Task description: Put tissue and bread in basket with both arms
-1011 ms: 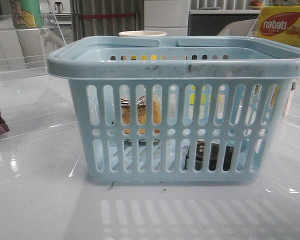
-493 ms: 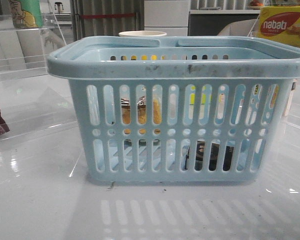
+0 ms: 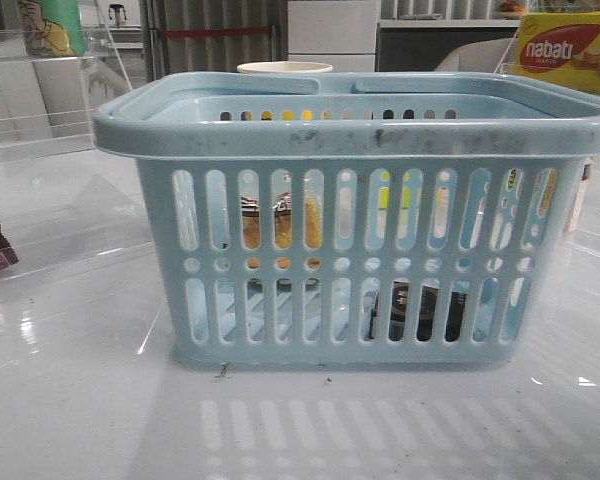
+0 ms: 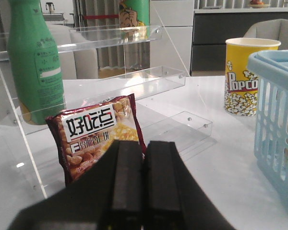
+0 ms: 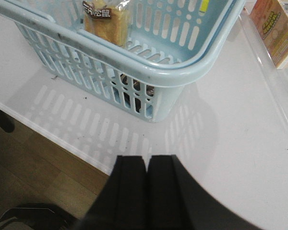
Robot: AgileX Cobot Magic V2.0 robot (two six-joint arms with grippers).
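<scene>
Nothing has shifted: bread (image 3: 298, 222) and tissue (image 3: 420, 312) lie in the basket (image 3: 360, 135), both pincers pressed together outside.

Snack bag (image 4: 93, 139): I see it standing upright against a clear shelf (image 4: 115, 40).
Green bottle (image 4: 36, 62): on that shelf, behind the bag.
Popcorn cup (image 4: 244, 76): upright on the table (image 3: 80, 400).
Nabati box (image 3: 570, 52): far right.

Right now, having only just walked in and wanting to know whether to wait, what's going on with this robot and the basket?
Nothing is being handled. The bread and the black tissue pack both sit inside the blue basket, seen through its slots. The left gripper is shut and empty, over by a snack bag. The right gripper is also shut and empty, outside the basket. The loading looks finished.
</scene>
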